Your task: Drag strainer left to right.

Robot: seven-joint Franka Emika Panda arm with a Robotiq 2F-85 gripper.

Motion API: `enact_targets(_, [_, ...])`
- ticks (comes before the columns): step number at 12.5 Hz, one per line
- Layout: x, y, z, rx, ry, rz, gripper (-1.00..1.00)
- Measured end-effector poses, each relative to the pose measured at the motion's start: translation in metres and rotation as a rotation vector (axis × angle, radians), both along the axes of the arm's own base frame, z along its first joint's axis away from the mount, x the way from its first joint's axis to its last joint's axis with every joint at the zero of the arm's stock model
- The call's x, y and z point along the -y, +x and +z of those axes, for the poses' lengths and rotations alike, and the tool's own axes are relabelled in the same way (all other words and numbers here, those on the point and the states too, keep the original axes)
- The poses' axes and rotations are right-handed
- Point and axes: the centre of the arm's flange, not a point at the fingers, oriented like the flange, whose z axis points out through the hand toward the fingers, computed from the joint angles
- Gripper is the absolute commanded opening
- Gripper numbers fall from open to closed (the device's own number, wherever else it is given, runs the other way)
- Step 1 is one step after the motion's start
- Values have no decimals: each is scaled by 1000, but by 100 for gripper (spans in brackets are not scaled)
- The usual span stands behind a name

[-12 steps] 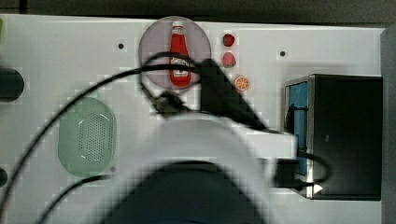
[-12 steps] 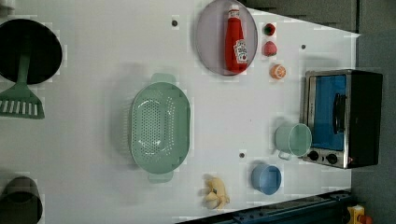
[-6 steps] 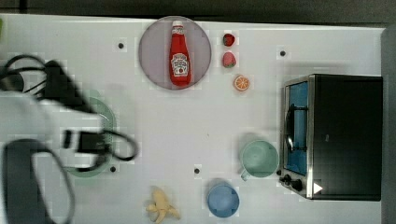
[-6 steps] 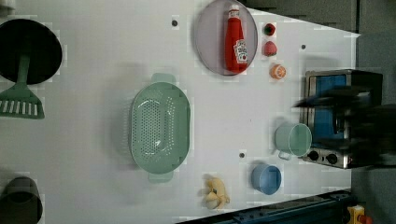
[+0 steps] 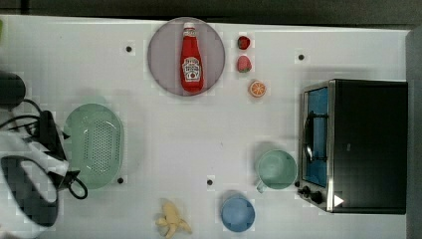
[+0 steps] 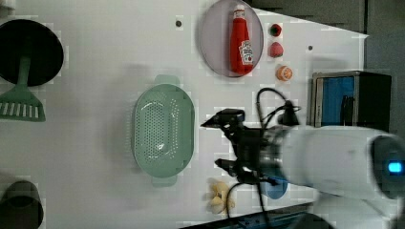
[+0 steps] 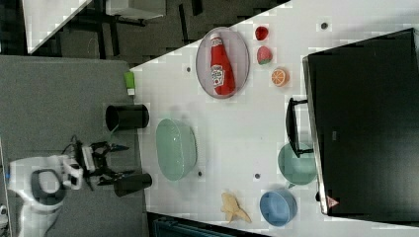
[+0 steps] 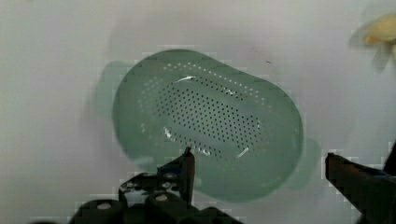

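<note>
The strainer (image 5: 94, 145) is a pale mint-green oblong colander with rows of holes and a small tab at each end. It rests on the white table (image 5: 164, 144) toward the top view's left, and also appears as strainer (image 6: 164, 128) and strainer (image 7: 176, 149). My gripper (image 8: 259, 156) hangs open above the strainer (image 8: 208, 121) with nothing between its fingers. One fingertip (image 8: 188, 153) is over the bowl's near rim, the other stands past an end tab. In the left view the gripper (image 6: 215, 144) appears just right of the strainer.
A ketchup bottle (image 5: 191, 57) lies on a grey plate (image 5: 164, 55). Two strawberries (image 5: 243, 63) and an orange slice (image 5: 257, 88) sit near it. A toaster oven (image 5: 358, 144), mint mug (image 5: 276, 169), blue cup (image 5: 238, 211) and banana (image 5: 171, 219) lie rightward. A black pot (image 6: 28, 52) and spatula (image 6: 21, 102) stand beyond the strainer.
The arm has swung from over the table's middle to the top view's left, above the strainer, and has come into the left view. The strainer has not moved.
</note>
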Motion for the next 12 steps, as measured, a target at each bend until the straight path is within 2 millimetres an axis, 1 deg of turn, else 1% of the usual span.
enact_targets(3, [-11,7,-49,28,94,-84,100])
enact_targets(5, [-11,18,-79,31,146,-134,100])
enact_targets(7, [-8,24,-125,-42,163,-183,100])
enact_targets(9, [3,29,-177,-90,168,-257,100])
enact_targets(11, [21,35,-222,-113,161,-316,100])
enact_targets(12, [30,36,-240,-124,147,-337,100])
